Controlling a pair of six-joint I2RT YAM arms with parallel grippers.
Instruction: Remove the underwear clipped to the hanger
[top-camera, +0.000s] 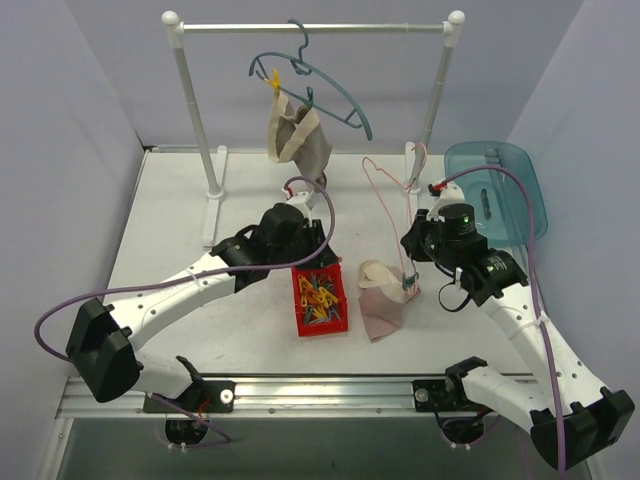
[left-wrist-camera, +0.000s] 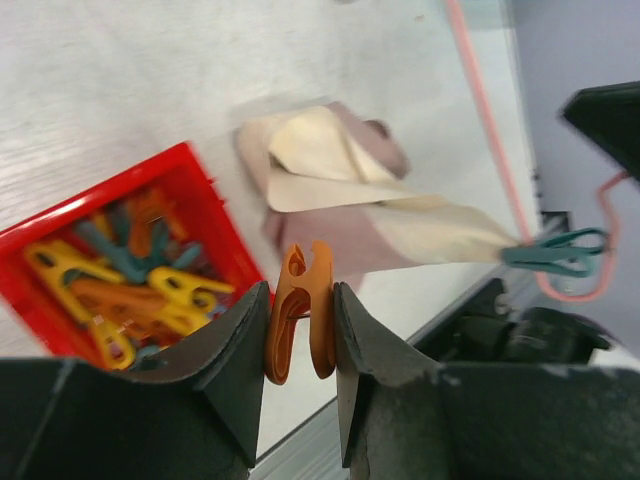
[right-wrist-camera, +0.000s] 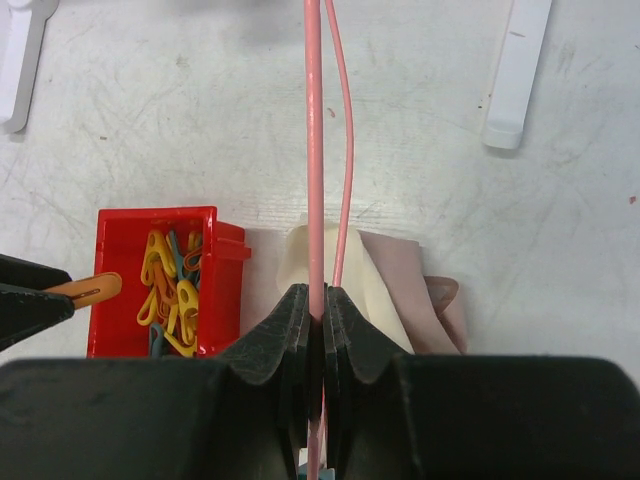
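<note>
My left gripper (left-wrist-camera: 300, 300) grasps an orange clip (left-wrist-camera: 300, 325); right gripper (right-wrist-camera: 315, 325) clamps the pink hanger (right-wrist-camera: 314, 150). Next: discard it, then unfasten teal clip (left-wrist-camera: 555, 252) from underwear (left-wrist-camera: 320, 170).

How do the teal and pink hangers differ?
The teal hanger hangs on the rack rail; the pink hanger is at the table, pinched in the right gripper. The teal hanger's underwear dangles from a yellow clip; the pink hanger's underwear lies crumpled there. Both have underwear clipped on.
</note>
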